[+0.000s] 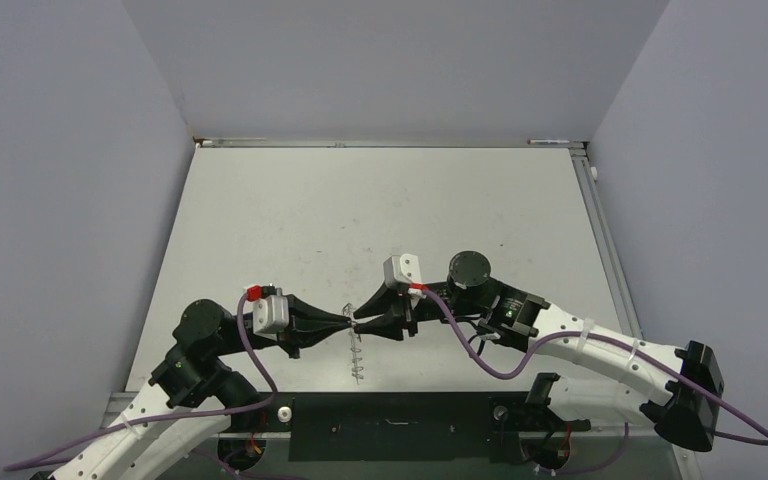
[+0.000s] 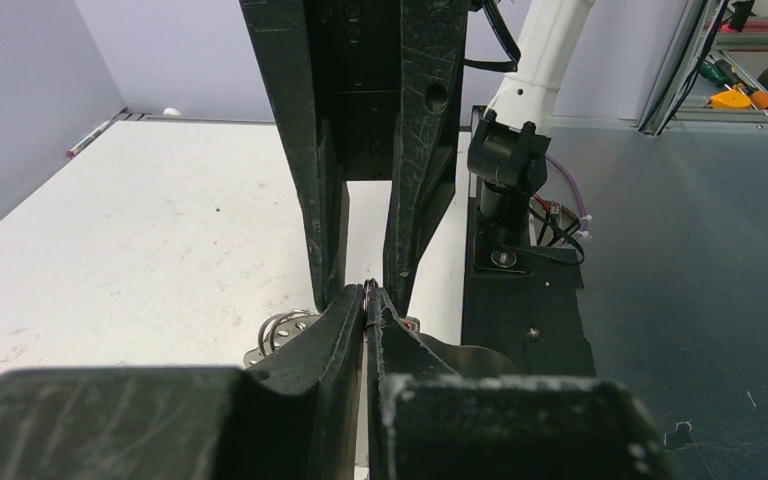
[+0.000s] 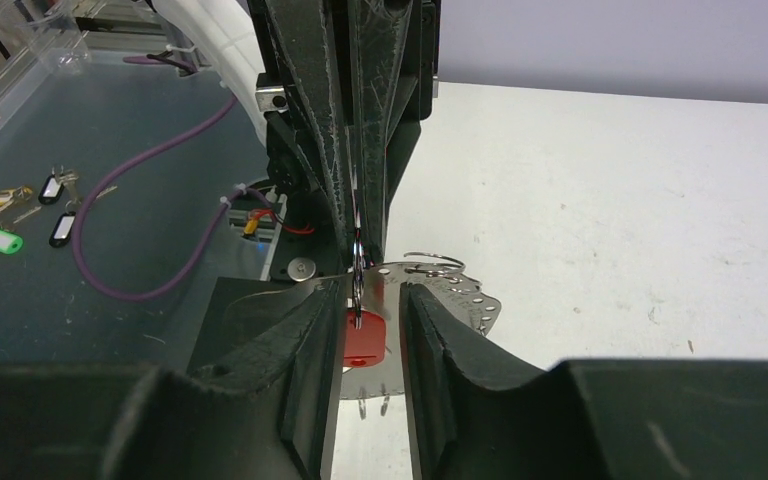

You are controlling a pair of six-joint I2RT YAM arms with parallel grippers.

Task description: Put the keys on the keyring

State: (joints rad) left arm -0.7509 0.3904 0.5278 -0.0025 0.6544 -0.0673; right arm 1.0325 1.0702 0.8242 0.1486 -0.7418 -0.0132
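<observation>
The keyring [image 1: 357, 362] is a silvery hoop with holes and small loops around its rim. It hangs edge-on below the two meeting grippers, near the table's front. My left gripper [image 1: 345, 322] is shut on a thin silvery ring at its top [image 2: 368, 293]. The hoop's face shows in the right wrist view [image 3: 450, 290]. The key's red head [image 3: 365, 338] hangs just below that thin ring, between the parted fingers of my right gripper [image 3: 372, 295]. I cannot tell whether it is threaded on. My right gripper [image 1: 362, 322] is open, tip to tip with the left.
The white table [image 1: 380, 210] is walled on three sides. A black base plate [image 1: 390, 425] runs along its near edge. Several loose tagged keys [image 3: 0, 240] lie on the dark bench off the table. A purple cable [image 3: 150, 200] loops nearby.
</observation>
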